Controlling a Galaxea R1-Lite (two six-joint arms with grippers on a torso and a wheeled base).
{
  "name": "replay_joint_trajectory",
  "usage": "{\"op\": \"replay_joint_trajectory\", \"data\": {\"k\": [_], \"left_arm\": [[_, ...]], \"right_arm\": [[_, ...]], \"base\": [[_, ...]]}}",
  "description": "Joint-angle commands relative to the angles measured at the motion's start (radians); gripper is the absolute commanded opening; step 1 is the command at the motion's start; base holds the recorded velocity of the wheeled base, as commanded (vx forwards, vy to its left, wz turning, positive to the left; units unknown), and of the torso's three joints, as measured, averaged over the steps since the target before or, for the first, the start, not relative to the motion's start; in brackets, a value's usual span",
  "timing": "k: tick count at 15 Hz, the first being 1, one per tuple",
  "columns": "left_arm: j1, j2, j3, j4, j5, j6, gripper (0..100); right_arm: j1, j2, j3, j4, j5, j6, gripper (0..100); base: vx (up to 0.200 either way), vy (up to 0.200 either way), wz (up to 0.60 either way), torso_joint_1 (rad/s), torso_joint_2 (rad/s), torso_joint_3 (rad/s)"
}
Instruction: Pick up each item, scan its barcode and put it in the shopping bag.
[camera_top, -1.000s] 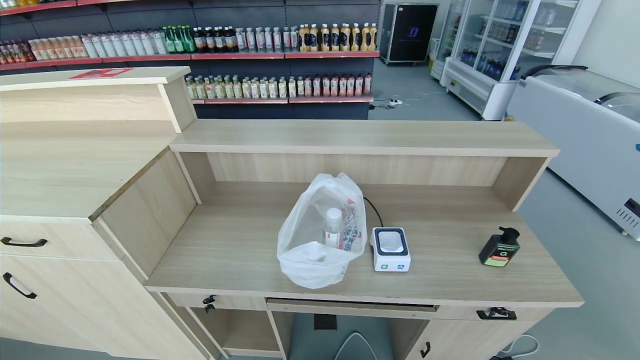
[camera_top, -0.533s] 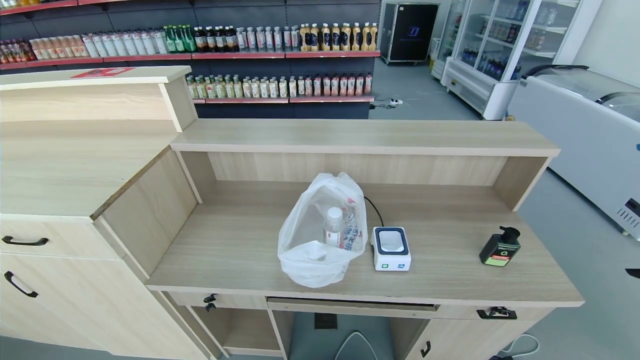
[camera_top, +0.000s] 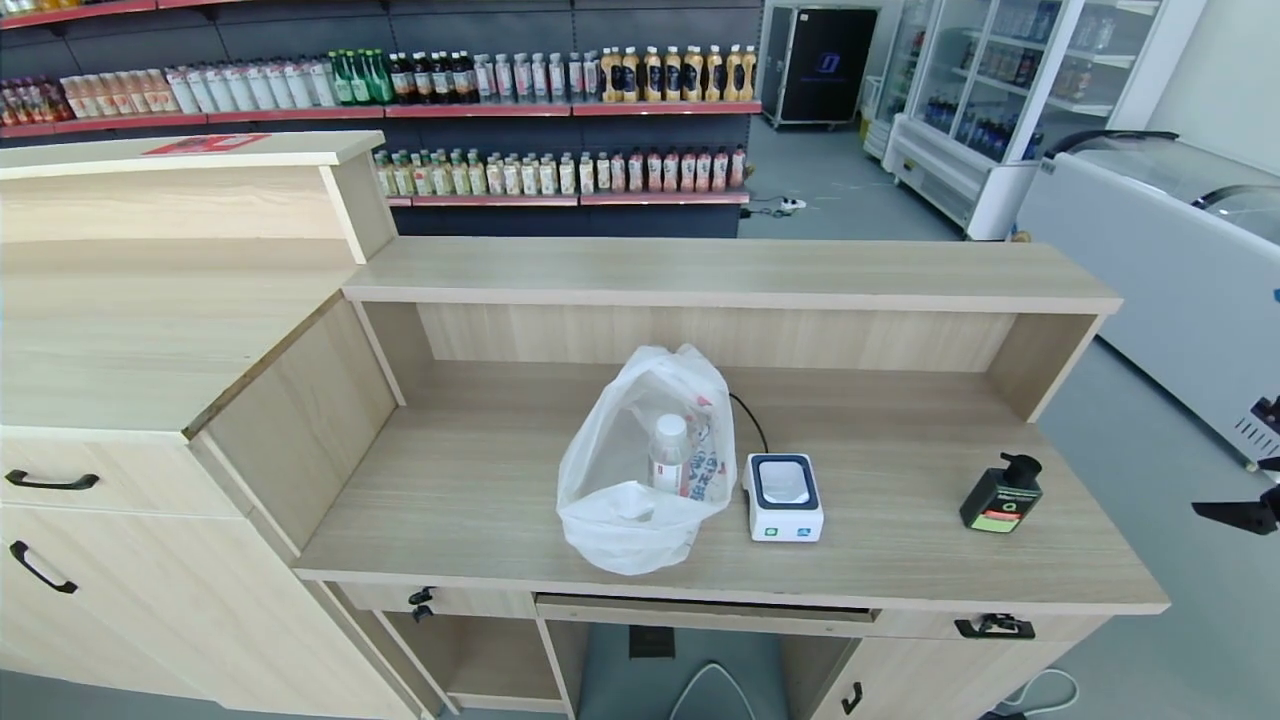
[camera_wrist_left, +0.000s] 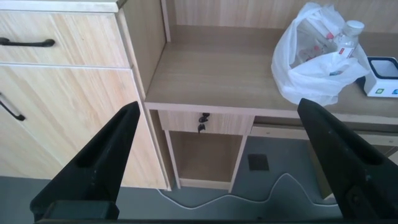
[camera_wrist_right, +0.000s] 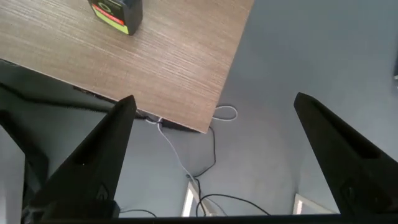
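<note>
Viewing tabletop (camera_top: 480, 500) from head cam. Finding shopping bag (camera_top: 640, 500), white see-thru plastic, slumping open at mid-frame, approx centre of tabletop. Spotting clear bottle (camera_top: 668, 455) w/ white cap standing upright inside bag, plus printed packaging behind it. Noting scanner (camera_top: 783, 497), white box w/ dark window, sitting just beside bag on its frame-right side, w/ black cable (camera_top: 748, 420) trailing from behind it toward back panel. Seeing black pump bottle (camera_top: 1000, 493) w/ green-red label standing upright at right of frame, lower-middle height, well apart from scanner, not yet bagged.

Catching right gripper (camera_top: 1240, 512) poking in at right edge of frame, lower-middle, off tabletop & past its right end, over grey floor (camera_top: 1180, 450). Confirming via right wrist cam: fingers (camera_wrist_right: 93, 168) spreading wide, released, grasping nothing. Showing beyond them pump bottle on tabletop corner & floor cables (camera_wrist_right: 205, 155).

Checking left wrist cam: left gripper (camera_wrist_left: 217, 104) also released, splaying wide, gripping nothing, held in front of cabinet above tabletop level, well apart from bag. Showing beyond it drawer fronts (camera_wrist_left: 62, 93) w/ black handles, keys (camera_wrist_left: 200, 122) dangling in lock under tabletop edge, bag & scanner up on tabletop.

Taking in background: shelves (camera_top: 560, 110) carrying rows of drinks across upper frame, glass-door fridges (camera_top: 1000, 90) at upper right.
</note>
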Motion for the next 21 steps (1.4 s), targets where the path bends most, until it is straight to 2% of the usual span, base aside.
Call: {"op": "replay_joint_trajectory", "data": {"k": [1, 13, 17, 21], "left_arm": [[0.000, 0.000, 0.000, 0.000, 0.000, 0.000, 100], [0.000, 0.000, 0.000, 0.000, 0.000, 0.000, 100], [0.000, 0.000, 0.000, 0.000, 0.000, 0.000, 100], [0.000, 0.000, 0.000, 0.000, 0.000, 0.000, 100]], "right_arm": [[0.029, 0.075, -0.043, 0.002, 0.002, 0.015, 100], [0.138, 0.285, -0.210, 0.002, 0.065, -0.007, 100], [0.170, 0.334, -0.230, 0.002, 0.068, -0.104, 100], [0.193, 0.374, -0.285, -0.006, 0.088, -0.125, 100]], "base": [[0.000, 0.000, 0.00, 0.000, 0.00, 0.000], [0.000, 0.000, 0.00, 0.000, 0.00, 0.000], [0.000, 0.000, 0.00, 0.000, 0.00, 0.000], [0.000, 0.000, 0.00, 0.000, 0.00, 0.000]]}}
